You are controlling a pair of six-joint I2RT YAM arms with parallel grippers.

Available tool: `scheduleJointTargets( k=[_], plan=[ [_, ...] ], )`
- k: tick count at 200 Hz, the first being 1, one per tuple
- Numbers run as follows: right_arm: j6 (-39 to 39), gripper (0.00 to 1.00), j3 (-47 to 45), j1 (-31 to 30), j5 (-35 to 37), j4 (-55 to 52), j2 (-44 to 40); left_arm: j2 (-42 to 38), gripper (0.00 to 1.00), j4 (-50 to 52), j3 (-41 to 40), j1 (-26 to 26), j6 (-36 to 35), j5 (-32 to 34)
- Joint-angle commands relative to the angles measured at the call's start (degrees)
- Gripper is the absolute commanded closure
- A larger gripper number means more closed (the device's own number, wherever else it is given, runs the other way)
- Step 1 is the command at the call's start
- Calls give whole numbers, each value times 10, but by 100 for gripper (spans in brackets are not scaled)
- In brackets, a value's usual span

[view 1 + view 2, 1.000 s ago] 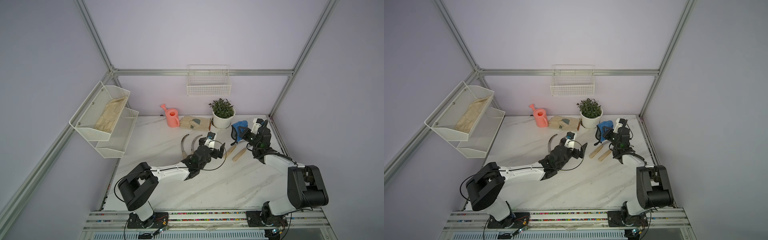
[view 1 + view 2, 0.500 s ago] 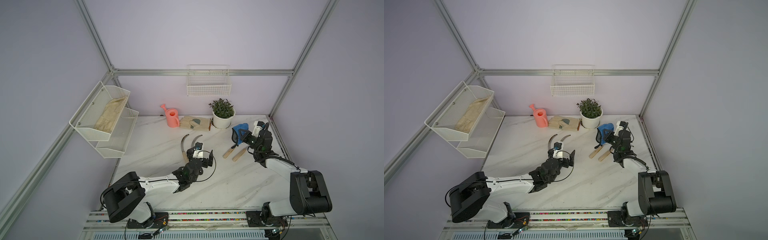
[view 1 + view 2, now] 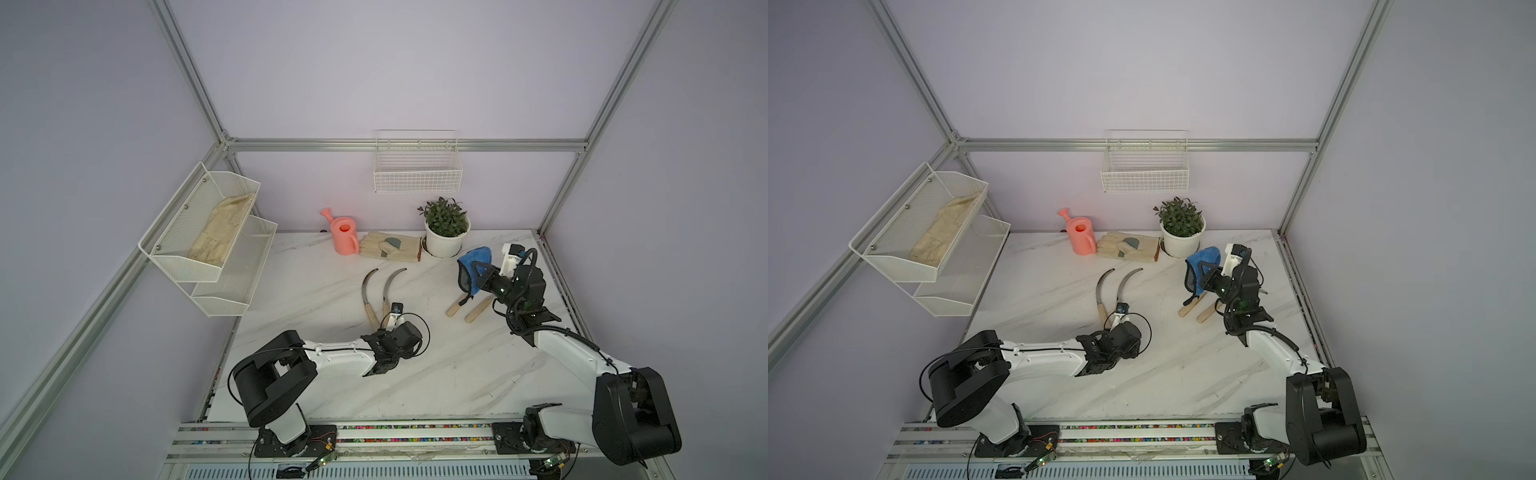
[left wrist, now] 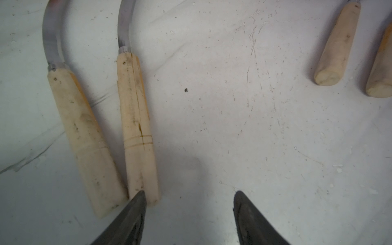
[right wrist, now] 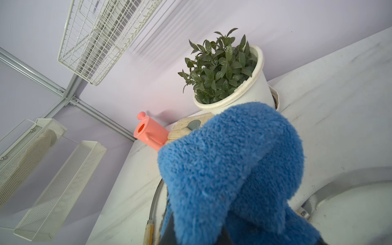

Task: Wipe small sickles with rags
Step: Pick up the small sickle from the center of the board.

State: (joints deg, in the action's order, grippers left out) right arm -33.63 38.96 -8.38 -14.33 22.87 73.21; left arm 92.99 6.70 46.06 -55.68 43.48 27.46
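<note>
Two small sickles (image 3: 367, 291) (image 3: 390, 286) lie side by side mid-table, blades pointing to the back. Their pale handles (image 4: 84, 131) (image 4: 135, 118) fill the left wrist view. My left gripper (image 4: 189, 195) (image 3: 390, 328) is open over bare tabletop, one fingertip (image 4: 140, 201) at the butt end of the nearer handle. Two more sickles lie at the right, their blades mostly hidden in the top views. My right gripper (image 3: 482, 277) is shut on the blue rag (image 3: 473, 264) (image 5: 231, 161), held just above those blades; its fingers are hidden by the cloth.
Along the back wall stand a pink watering can (image 3: 344, 235), beige gloves (image 3: 388, 246) and a potted plant (image 3: 446, 232). A wire basket (image 3: 417, 168) hangs on the wall. A white two-tier mesh shelf (image 3: 208, 245) on the left holds another glove.
My left arm has drawn back from beside the right pair of sickles toward the front, to the handle ends of the middle pair, and its jaws have narrowed. The right gripper still holds the rag.
</note>
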Motion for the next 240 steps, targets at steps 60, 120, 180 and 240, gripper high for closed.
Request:
scheduleJointTargets(
  k=[60,120,180,240],
  plan=[
    [10,100,-23,-6,11,-15,-32,5,35,76,29,-16,68,45],
    [7,100,-32,-18,17,-13,-38,59,40,77,45,-15,62,58],
    [12,100,-35,-26,27,-20,-42,120,36,84,73,13,55,62],
    [14,100,-33,-27,31,-22,-42,123,50,82,70,30,47,59]
  ],
)
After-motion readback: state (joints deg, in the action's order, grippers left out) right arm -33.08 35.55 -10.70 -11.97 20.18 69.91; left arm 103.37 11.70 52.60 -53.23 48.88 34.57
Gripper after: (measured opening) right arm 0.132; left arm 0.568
